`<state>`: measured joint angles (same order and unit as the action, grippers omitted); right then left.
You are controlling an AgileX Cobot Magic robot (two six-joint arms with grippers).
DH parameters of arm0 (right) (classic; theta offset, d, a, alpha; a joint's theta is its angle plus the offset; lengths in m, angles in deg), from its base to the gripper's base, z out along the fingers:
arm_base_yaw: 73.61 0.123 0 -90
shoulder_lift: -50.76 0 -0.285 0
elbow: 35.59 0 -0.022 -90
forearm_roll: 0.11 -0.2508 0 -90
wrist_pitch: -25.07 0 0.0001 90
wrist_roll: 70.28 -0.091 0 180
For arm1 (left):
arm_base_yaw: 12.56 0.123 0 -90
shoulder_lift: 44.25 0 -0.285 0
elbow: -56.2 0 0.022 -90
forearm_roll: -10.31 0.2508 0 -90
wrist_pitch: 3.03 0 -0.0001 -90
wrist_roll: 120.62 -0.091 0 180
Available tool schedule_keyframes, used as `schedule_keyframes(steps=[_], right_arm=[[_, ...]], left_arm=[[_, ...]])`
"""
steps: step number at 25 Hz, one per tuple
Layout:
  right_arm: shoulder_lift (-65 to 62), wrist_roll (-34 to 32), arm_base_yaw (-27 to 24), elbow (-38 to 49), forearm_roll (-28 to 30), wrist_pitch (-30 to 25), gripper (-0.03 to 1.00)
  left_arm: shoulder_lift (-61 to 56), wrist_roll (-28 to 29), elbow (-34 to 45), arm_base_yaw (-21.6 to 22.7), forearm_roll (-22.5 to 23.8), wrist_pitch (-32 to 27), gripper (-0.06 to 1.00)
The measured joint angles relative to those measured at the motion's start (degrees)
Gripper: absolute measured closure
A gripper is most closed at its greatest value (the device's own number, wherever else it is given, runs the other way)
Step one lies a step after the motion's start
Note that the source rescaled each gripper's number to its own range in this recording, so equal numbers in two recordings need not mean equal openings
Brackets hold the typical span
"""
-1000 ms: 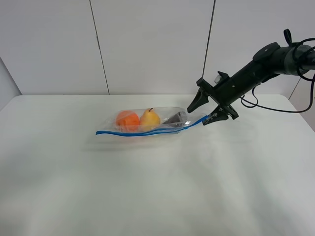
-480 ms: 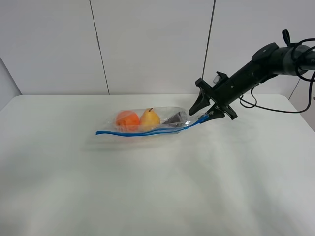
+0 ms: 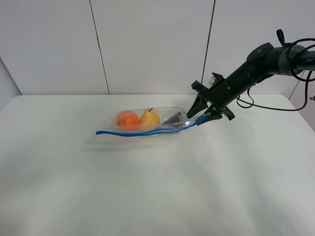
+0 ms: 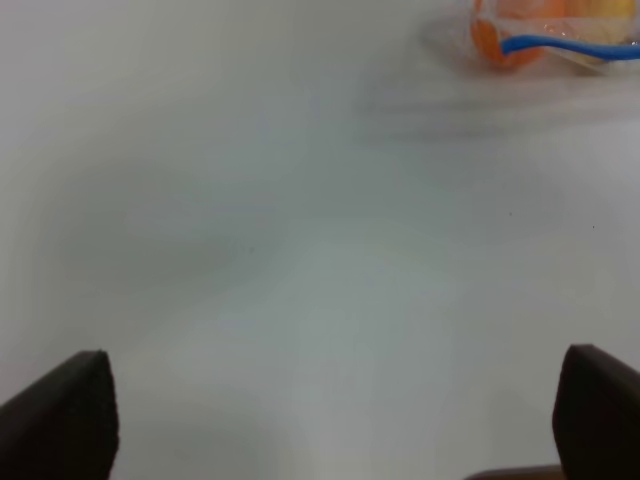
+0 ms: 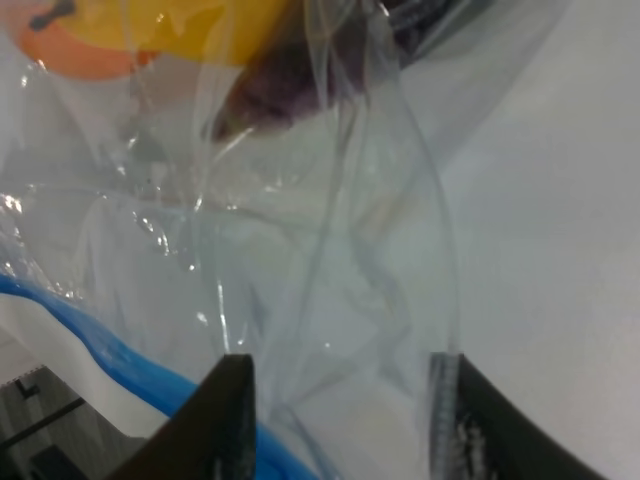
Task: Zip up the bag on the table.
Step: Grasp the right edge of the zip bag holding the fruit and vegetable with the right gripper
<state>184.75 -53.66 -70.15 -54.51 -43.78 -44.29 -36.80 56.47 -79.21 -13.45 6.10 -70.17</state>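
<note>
The step in hand looks like taking hold of the right end of the bag (image 3: 147,123), where the blue zip strip (image 3: 142,132) rises off the table (image 3: 147,196) toward the right gripper (image 3: 206,114). To do it well, the jaws should close on the strip itself, right at its end, and not on the loose clear film behind it, which would only stretch and slip. The hold wants to be firm and kept low, so the bag does not lift or drag. With the fruit weighing down the left half, a second hold there would probably help before anything runs along the strip.

The bag lies in the middle of the table toward the far side, strip edge nearest, with an orange (image 3: 127,119), a pear (image 3: 150,118) and a dark item (image 3: 174,118) inside.

The right arm (image 3: 246,73) reaches in from the far right, sloping down and leftward to the bag's right end. Its jaws straddle crumpled film and the strip; whether they truly pinch is not clear. The left gripper (image 4: 335,420) hangs over bare table with its jaws wide apart, holding nothing, well apart from the bag's left end.
</note>
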Motion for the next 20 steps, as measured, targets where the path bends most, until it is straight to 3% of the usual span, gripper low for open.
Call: schedule_keyframes(steps=[7,15,20], right_arm=[[0.0,0.0,0.0,0.0,1.0,0.0,0.83],[0.0,0.0,0.0,0.0,1.1,0.0,0.84],[0.0,0.4,0.0,0.0,1.0,0.0,0.68]], left_arm=[[0.0,0.0,0.0,0.0,0.0,0.0,-0.05],[0.0,0.0,0.0,0.0,0.0,0.0,-0.05],[0.0,0.0,0.0,0.0,0.0,0.0,-0.05]])
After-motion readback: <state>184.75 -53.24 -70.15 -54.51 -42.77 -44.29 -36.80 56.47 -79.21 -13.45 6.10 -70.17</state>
